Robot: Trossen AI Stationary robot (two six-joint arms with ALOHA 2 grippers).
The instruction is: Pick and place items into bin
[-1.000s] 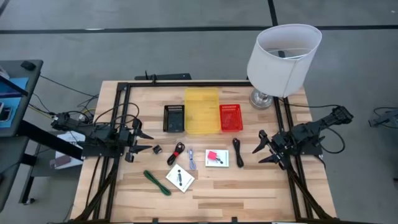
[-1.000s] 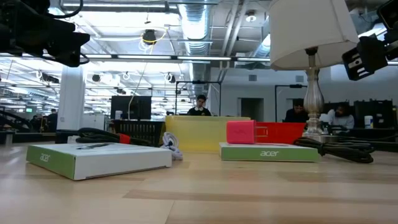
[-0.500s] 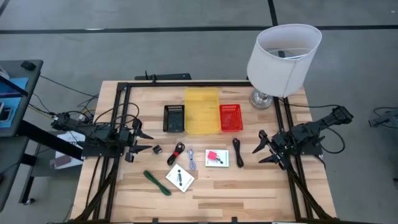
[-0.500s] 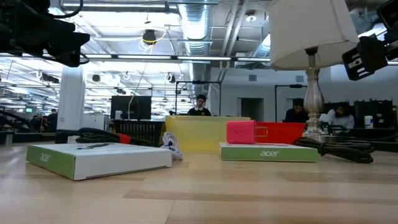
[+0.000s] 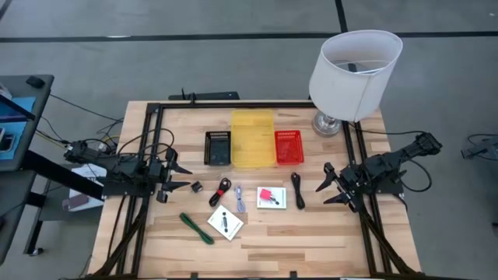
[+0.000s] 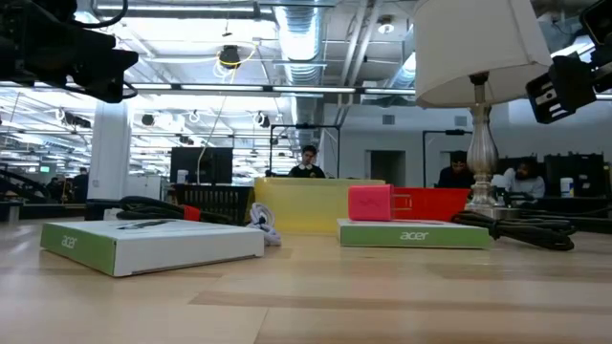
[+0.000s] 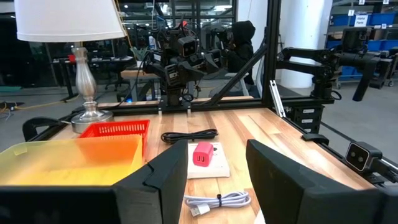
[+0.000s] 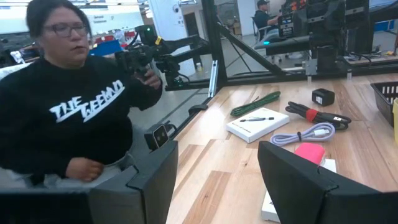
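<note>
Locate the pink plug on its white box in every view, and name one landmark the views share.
High view: pink plug on the white box, centre of the table, below the red bin.
Low view: pink plug atop the box, right of centre.
Left wrist view: pink plug between the fingers.
Right wrist view: pink plug by the finger.
Shared landmark: the white box.

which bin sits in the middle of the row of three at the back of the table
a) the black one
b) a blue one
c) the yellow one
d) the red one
c: in the high view the yellow bin stands between the black bin on the left arm's side and the red bin on the right arm's side.
</note>
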